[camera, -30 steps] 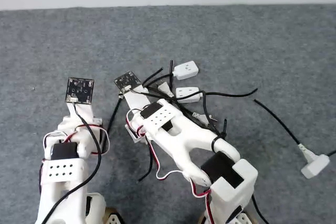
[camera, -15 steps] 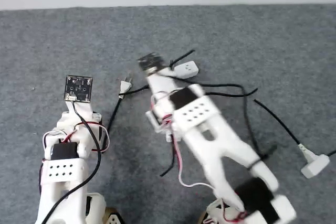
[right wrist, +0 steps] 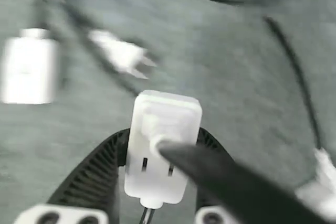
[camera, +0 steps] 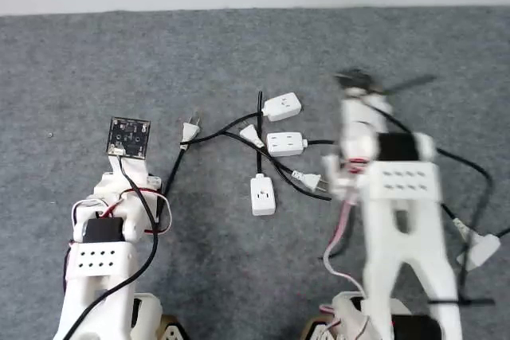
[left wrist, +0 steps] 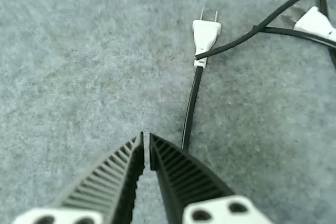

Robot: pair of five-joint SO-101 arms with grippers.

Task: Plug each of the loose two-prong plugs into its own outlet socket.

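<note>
Sockets and plugs between two arms
Three outlet sockets (camera: 285, 143) are lying in the middle of the table (camera: 80, 53); a loose plug (camera: 191, 127) is lying left of them, ahead of the left hand (left wrist: 146, 142), and a fourth socket (right wrist: 157, 129) is sitting in the right hand (right wrist: 163, 145), right of them.

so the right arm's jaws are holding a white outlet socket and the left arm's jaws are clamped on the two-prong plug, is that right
Not quite. The left arm's jaws are shut on nothing: in the left wrist view the two-prong plug lies loose on the grey carpet ahead of them, untouched. The right arm's jaws do hold a white outlet socket, as the right wrist view shows.
</note>
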